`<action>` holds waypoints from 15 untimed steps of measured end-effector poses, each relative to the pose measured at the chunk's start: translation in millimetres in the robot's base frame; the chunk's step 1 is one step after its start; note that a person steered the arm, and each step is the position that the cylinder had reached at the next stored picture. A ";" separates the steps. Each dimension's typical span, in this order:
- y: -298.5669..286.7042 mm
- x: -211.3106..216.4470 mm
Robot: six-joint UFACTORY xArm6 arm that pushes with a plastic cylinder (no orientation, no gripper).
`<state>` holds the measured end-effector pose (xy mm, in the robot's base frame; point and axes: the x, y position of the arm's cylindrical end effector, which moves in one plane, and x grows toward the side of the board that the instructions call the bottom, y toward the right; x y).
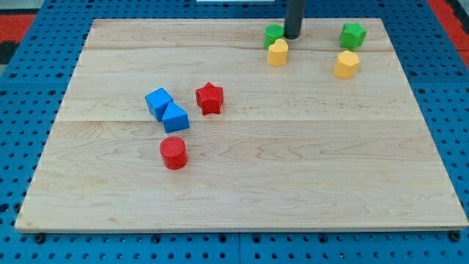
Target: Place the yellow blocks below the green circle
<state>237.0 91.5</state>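
Two yellow blocks sitting near view's top: one [278,53] touching green block [273,34], just below it; other [346,64] lying well apart toward view's right, below green star [353,34]. My tip [292,37] resting just above nearer yellow, beside green block; shape partly hidden. No pincer on rod, nothing gripping. Far yellow likely needing push toward view's left along bench [242,183].

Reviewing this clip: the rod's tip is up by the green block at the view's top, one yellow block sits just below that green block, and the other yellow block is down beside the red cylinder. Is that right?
Not quite. The other yellow block is not beside the red cylinder; the camera view shows it at the view's top right, just below the green star-shaped block. The rest holds: my tip is beside the green block, with a yellow block just below it.
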 end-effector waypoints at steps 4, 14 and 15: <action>16.2 30.5; 68.6 76.4; 38.6 90.3</action>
<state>327.4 130.1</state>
